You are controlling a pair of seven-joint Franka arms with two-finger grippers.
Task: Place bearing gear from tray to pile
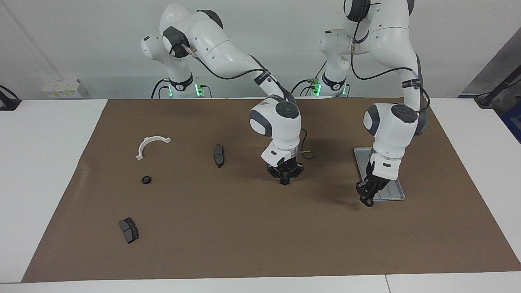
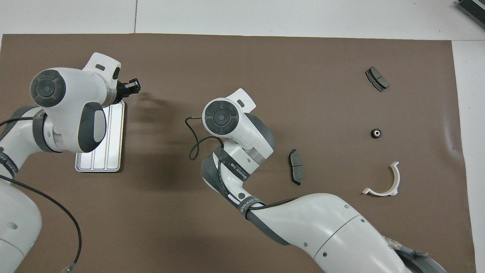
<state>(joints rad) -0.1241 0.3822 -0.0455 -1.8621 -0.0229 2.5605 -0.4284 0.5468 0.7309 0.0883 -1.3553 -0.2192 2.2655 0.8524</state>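
The silver tray (image 1: 390, 194) (image 2: 113, 151) lies toward the left arm's end of the mat, partly hidden by the left arm. My left gripper (image 1: 368, 200) (image 2: 132, 86) hangs low over the mat just off the tray's end farther from the robots, shut on a small dark round bearing gear (image 1: 369, 202). The pile lies toward the right arm's end: a white half-ring bracket (image 1: 151, 145) (image 2: 386, 182), two dark brake pads (image 1: 219, 155) (image 1: 129, 230) and another bearing gear (image 1: 146, 179) (image 2: 376, 133). My right gripper (image 1: 285, 180) is shut on something small over the mat's middle.
A brown mat (image 1: 244, 236) covers the table, with white table edge around it. A thin black cable (image 2: 193, 148) loops from the right wrist. One brake pad (image 2: 296, 167) lies close to the right arm's wrist; the second (image 2: 377, 79) is farther from the robots.
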